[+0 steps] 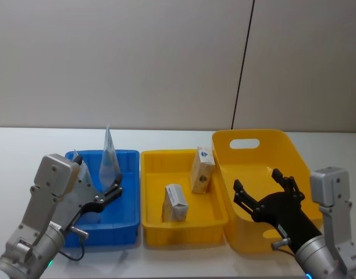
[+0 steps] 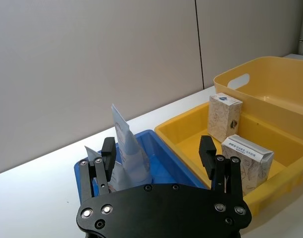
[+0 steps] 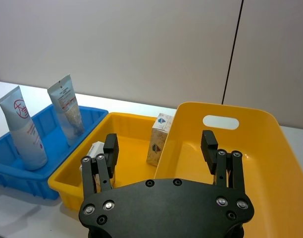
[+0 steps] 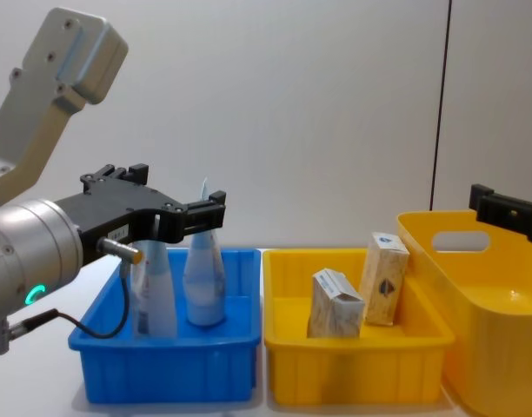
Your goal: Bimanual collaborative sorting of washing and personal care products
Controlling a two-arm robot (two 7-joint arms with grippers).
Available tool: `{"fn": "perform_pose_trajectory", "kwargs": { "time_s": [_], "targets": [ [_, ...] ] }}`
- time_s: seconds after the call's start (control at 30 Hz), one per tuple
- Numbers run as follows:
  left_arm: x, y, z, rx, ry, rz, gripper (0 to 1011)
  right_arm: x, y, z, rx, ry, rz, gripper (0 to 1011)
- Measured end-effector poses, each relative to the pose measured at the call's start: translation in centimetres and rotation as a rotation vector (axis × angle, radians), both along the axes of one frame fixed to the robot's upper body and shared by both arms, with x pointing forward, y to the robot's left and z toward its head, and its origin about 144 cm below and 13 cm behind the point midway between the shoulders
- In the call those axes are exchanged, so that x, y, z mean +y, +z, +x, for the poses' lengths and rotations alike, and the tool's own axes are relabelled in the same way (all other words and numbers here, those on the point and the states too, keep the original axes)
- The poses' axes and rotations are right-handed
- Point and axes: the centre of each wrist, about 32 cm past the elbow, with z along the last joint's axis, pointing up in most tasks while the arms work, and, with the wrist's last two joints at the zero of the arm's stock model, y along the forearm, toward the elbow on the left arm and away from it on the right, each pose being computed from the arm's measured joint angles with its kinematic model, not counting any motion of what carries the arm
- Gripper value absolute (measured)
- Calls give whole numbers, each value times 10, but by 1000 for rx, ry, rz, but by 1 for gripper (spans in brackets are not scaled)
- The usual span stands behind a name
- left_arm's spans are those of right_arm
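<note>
Two empty grippers hover over sorted trays on a white counter.

The left gripper (image 2: 158, 151), fingers spread wide, hangs over the blue tray (image 1: 108, 238). The red-circle tube (image 3: 23, 126) stands by its left edge and the second tube (image 3: 67, 111) by its far edge. In the yellow tray (image 1: 184, 233), one carton (image 1: 175, 203) stands mid-tray and the other carton (image 1: 202, 170) at the far right corner, the latter with a blue mark. The right gripper (image 3: 159, 144), fingers also wide, hangs over the basket (image 1: 253, 135), which looks empty. Sorting seems finished, so the next move is probably parking both arms. The small print is unreadable.

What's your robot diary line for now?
left tool open by pale plastic tubes | right tool open over big yellow plastic basket
</note>
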Motion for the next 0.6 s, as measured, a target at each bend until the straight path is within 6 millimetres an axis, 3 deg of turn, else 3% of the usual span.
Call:
{"fn": "perform_pose_trajectory", "kwargs": {
  "time_s": [0.6],
  "targets": [
    [0, 0, 0, 0, 0, 0, 1001, 0, 0, 0, 0, 0, 0, 1000]
  ]
}}
